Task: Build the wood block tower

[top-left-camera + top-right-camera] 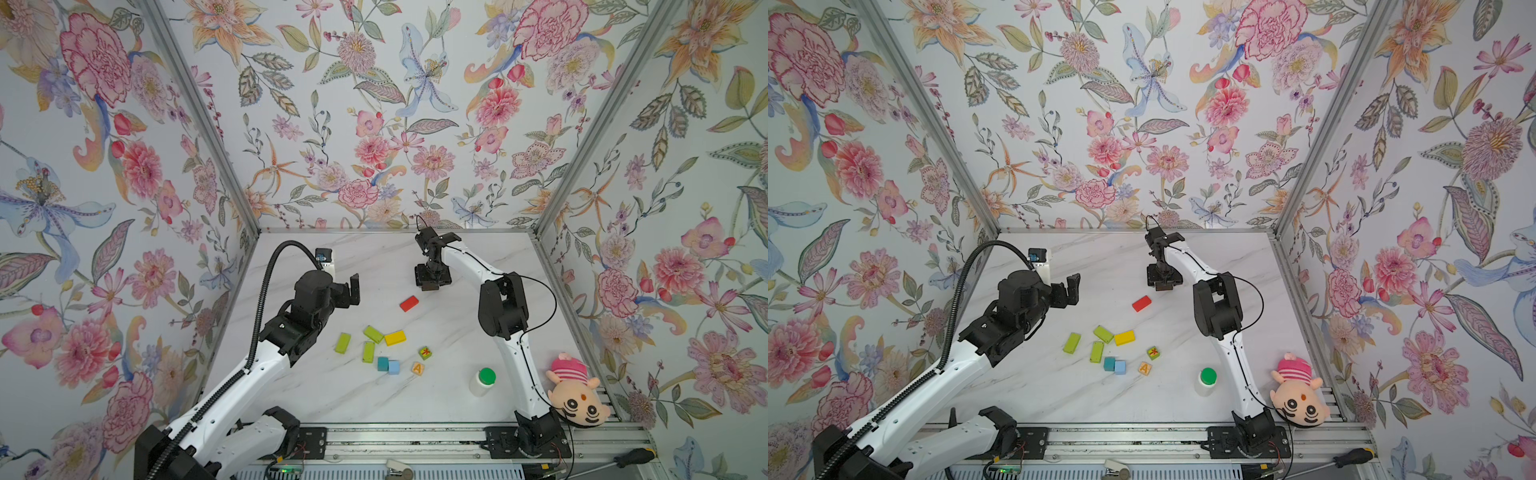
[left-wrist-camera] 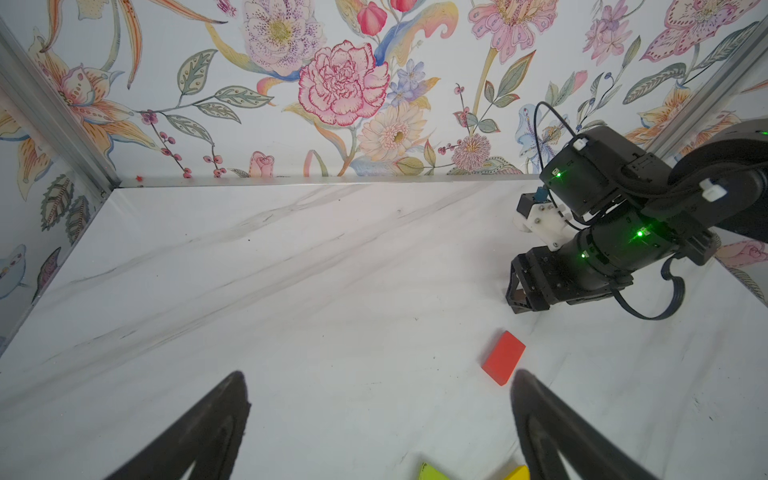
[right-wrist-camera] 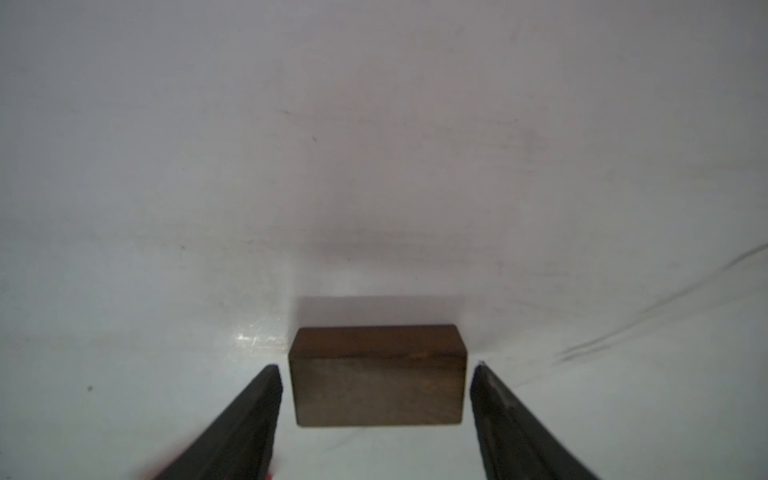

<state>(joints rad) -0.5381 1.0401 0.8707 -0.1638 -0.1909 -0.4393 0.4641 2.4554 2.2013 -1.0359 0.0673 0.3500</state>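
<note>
A brown block [image 3: 378, 374] lies flat on the white table at the back, seen under my right gripper [image 1: 432, 283] in a top view. My right gripper [image 3: 376, 368] is open, with a narrow gap between each finger and the block's ends. My left gripper [image 1: 350, 293] hovers open and holds nothing [image 2: 379, 374]. The red block [image 1: 409, 303] lies just ahead of it. Nearer the front lie the yellow block [image 1: 395, 337], lime-green oblongs [image 1: 343, 343], teal cube [image 1: 382, 363], light-blue cube [image 1: 393, 367], green red-marked cube [image 1: 424, 353] and "A" cube [image 1: 417, 368]. No tower shows; each block lies singly.
A white bottle with a green cap [image 1: 482, 381] stands at the front right beside my right arm. A plush doll [image 1: 575, 395] lies at the front right corner. Flowered walls close in the table on three sides. A screwdriver [image 1: 633, 457] rests on the front rail.
</note>
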